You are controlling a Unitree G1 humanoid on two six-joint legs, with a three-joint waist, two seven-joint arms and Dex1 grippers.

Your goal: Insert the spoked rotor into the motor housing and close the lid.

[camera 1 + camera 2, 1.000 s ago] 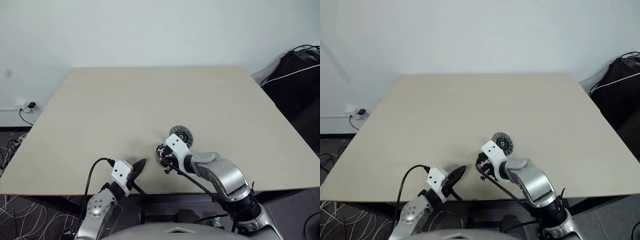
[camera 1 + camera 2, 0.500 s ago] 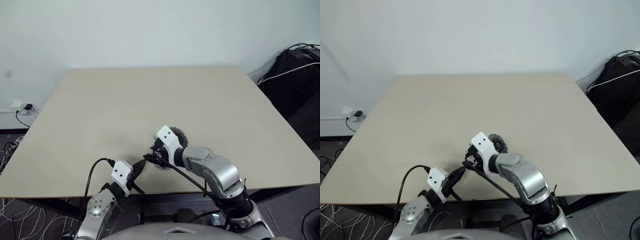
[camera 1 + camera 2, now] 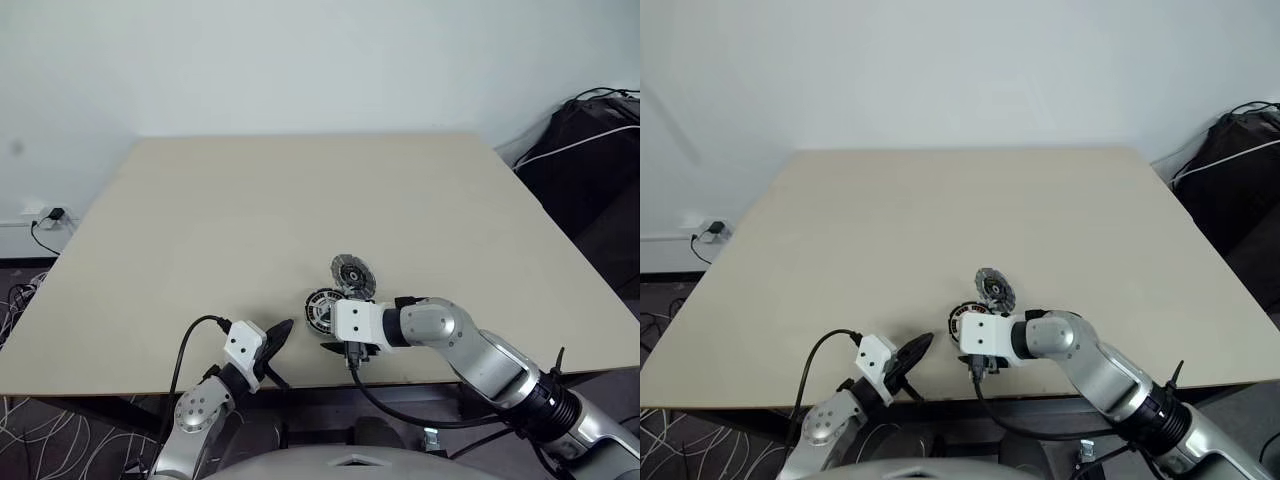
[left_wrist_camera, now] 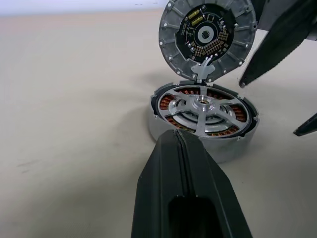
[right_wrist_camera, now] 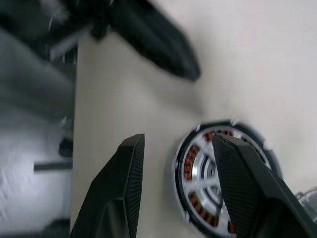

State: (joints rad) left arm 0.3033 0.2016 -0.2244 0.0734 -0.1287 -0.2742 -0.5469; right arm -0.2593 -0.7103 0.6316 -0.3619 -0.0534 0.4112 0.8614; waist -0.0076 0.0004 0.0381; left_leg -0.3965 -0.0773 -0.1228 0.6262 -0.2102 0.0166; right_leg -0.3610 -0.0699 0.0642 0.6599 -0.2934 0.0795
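One motor housing (image 4: 200, 119) sits near the worktop's (image 3: 250, 210) front edge, with one spoked rotor (image 4: 202, 105) in it. One lid (image 4: 207, 37) stands beside it.

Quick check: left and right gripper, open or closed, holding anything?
Left gripper: closed, holding nothing.
Right gripper: open, holding nothing, poised over the motor housing.

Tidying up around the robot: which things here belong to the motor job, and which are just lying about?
Belongs to the job:
spoked rotor, sitting in the housing
motor housing
lid, standing open

Just lying about:
black bag beside the table
wall socket and cable
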